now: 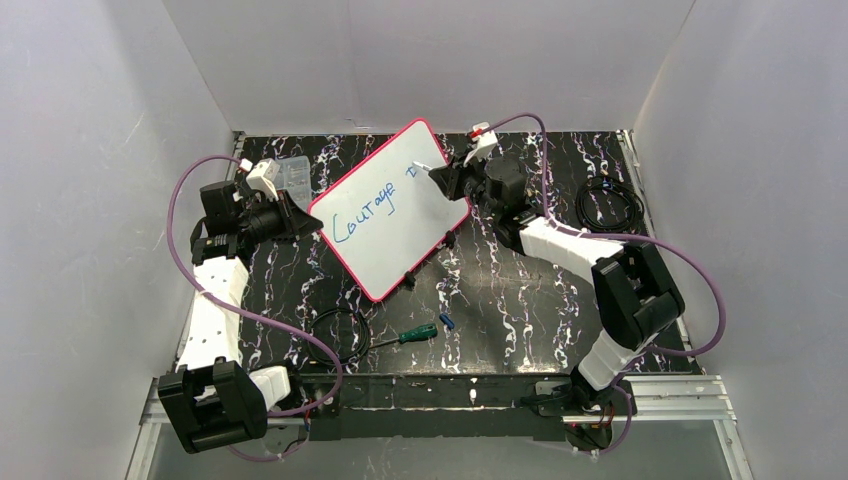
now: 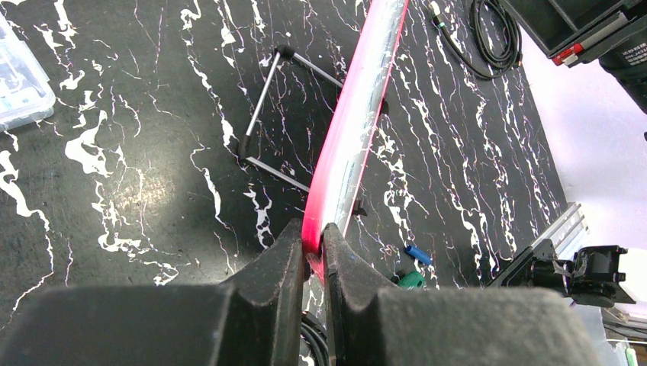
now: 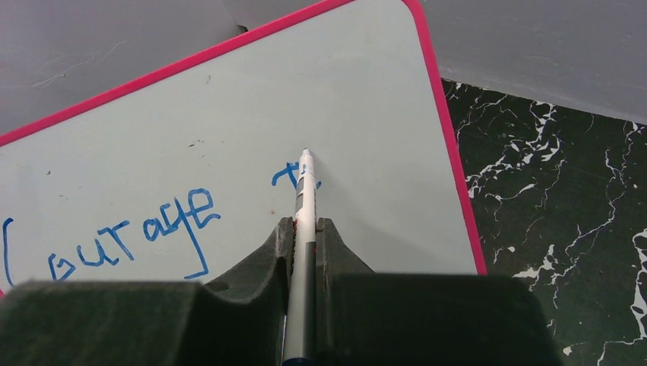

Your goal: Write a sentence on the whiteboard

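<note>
The whiteboard (image 1: 385, 215), white with a pink-red frame, stands tilted on the black marbled table. My left gripper (image 1: 303, 216) is shut on its left edge; the left wrist view shows the pink frame (image 2: 352, 137) pinched between the jaws of that gripper (image 2: 314, 242). My right gripper (image 3: 305, 226) is shut on a white and grey marker (image 3: 306, 200), whose tip touches the board (image 3: 229, 107). The sentence (image 3: 130, 236) reads "Courage" in blue, with a fresh stroke (image 3: 284, 177) beside the marker tip. From above, the right gripper (image 1: 447, 178) sits at the board's upper right.
A clear plastic box (image 1: 292, 172) lies behind the left gripper. A green-handled screwdriver (image 1: 410, 335) and a small blue cap (image 1: 447, 321) lie near the front. A black cable coil (image 1: 610, 205) is at the right. The board's wire stand (image 2: 267, 114) rests on the table.
</note>
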You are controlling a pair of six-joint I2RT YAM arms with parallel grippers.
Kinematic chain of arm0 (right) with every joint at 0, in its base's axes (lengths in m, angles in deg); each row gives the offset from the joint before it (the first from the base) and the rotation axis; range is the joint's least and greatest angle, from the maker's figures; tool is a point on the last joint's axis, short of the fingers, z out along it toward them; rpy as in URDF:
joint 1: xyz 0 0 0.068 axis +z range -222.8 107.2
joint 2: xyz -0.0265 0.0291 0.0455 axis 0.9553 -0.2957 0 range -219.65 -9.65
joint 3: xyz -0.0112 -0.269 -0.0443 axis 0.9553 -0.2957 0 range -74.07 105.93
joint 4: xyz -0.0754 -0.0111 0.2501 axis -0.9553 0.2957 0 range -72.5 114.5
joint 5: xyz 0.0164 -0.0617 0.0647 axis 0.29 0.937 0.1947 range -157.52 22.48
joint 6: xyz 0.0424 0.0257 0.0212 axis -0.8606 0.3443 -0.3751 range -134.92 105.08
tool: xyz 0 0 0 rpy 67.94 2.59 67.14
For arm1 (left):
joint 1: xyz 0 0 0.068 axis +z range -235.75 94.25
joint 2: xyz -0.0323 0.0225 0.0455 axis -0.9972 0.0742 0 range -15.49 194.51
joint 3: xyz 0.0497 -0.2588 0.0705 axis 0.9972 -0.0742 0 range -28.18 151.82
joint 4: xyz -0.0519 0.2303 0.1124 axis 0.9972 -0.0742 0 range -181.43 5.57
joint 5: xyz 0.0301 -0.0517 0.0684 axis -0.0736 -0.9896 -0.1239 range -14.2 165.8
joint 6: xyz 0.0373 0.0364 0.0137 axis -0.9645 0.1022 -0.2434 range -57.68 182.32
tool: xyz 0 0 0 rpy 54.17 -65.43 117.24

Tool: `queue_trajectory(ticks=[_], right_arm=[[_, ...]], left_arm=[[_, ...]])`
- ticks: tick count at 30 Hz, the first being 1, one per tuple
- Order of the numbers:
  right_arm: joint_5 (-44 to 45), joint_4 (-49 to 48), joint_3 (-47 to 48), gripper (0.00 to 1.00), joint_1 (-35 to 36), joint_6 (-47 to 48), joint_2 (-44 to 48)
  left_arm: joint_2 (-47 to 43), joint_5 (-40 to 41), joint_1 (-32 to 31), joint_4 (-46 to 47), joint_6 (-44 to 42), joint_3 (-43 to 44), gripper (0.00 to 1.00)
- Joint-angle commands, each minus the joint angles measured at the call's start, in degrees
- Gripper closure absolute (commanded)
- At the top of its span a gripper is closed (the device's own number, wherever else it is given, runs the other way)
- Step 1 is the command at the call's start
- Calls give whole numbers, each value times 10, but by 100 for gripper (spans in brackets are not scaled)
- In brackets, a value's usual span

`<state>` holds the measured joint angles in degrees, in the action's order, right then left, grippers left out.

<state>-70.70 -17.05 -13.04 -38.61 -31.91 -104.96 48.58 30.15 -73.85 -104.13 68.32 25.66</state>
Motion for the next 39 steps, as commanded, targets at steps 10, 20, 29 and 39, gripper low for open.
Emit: queue_trajectory(ticks=[10,20,29,39], right_arm=[[24,-15,11,99,-2,0,-5],[21,-3,22,99,-2,2,-17],[-10,0,9,99,-1,6,-17],[-8,6,-16,99,0,11,-7]], left_arm=[[1,12,-2,-18,-19,2,100],[0,12,-2,-18,-19,2,100],[1,12,-2,-17,-20,2,100],[2,12,-2,-17,-19,2,100]])
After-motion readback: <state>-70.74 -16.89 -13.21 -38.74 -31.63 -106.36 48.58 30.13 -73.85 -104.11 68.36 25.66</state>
